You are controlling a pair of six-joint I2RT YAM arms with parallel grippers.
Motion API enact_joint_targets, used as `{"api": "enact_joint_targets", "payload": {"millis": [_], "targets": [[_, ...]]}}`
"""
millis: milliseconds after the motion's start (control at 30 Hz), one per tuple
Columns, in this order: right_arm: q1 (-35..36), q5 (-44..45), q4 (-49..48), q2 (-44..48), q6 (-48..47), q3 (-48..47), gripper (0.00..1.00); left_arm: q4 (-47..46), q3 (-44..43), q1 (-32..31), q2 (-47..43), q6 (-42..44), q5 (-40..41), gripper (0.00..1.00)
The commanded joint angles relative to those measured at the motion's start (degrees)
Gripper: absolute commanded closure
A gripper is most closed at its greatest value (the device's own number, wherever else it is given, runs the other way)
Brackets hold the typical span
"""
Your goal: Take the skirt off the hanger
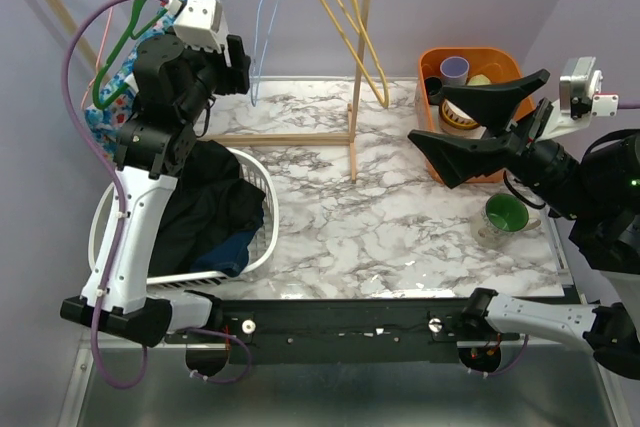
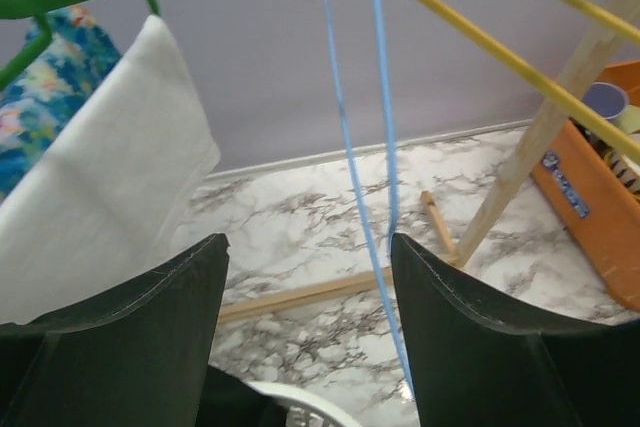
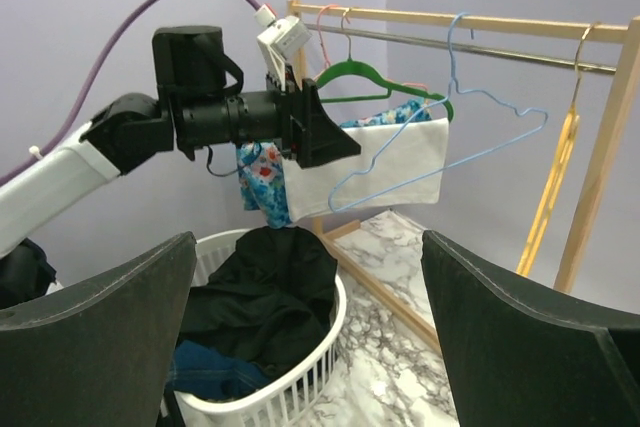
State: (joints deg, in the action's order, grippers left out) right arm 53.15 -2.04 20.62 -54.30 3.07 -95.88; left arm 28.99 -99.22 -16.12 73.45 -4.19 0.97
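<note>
A black garment (image 1: 205,202) lies crumpled in the white laundry basket (image 1: 268,184) at the left; the right wrist view shows the garment (image 3: 265,292) heaped there too. The thin light-blue hanger (image 1: 265,27) hangs bare from the rail; it also crosses the left wrist view, where the hanger (image 2: 350,147) runs between the fingers' tips. My left gripper (image 1: 238,59) is raised beside the hanger, above the basket's far end, open with nothing between its fingers (image 2: 150,337). My right gripper (image 1: 430,122) hovers open over the table's right side, empty.
A wooden rack (image 1: 355,127) stands at the back, with a yellow hanger (image 1: 350,17) and a green hanger (image 1: 150,7) carrying a floral garment (image 1: 105,117) and a white cloth (image 2: 110,197). An orange bin (image 1: 500,62) and a green cup (image 1: 507,213) sit at right. A navy garment (image 1: 225,252) lies in the basket.
</note>
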Motion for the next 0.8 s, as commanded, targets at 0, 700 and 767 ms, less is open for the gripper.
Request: {"api": "enact_joint_targets", "payload": {"millis": [0, 700, 767], "targets": [[0.1, -2.0, -2.3, 2.3, 3.5, 4.6, 0.00, 11.2, -5.4, 4.9, 0.8, 0.4, 7.0, 0.23], [0.0, -4.5, -1.6, 6.8, 5.7, 12.8, 0.00, 14.4, -19.2, 28.6, 6.9, -2.2, -2.1, 0.22], [0.0, -4.5, -1.7, 6.8, 5.5, 12.8, 0.00, 14.3, -20.3, 28.8, 7.0, -2.3, -1.4, 0.22]]}}
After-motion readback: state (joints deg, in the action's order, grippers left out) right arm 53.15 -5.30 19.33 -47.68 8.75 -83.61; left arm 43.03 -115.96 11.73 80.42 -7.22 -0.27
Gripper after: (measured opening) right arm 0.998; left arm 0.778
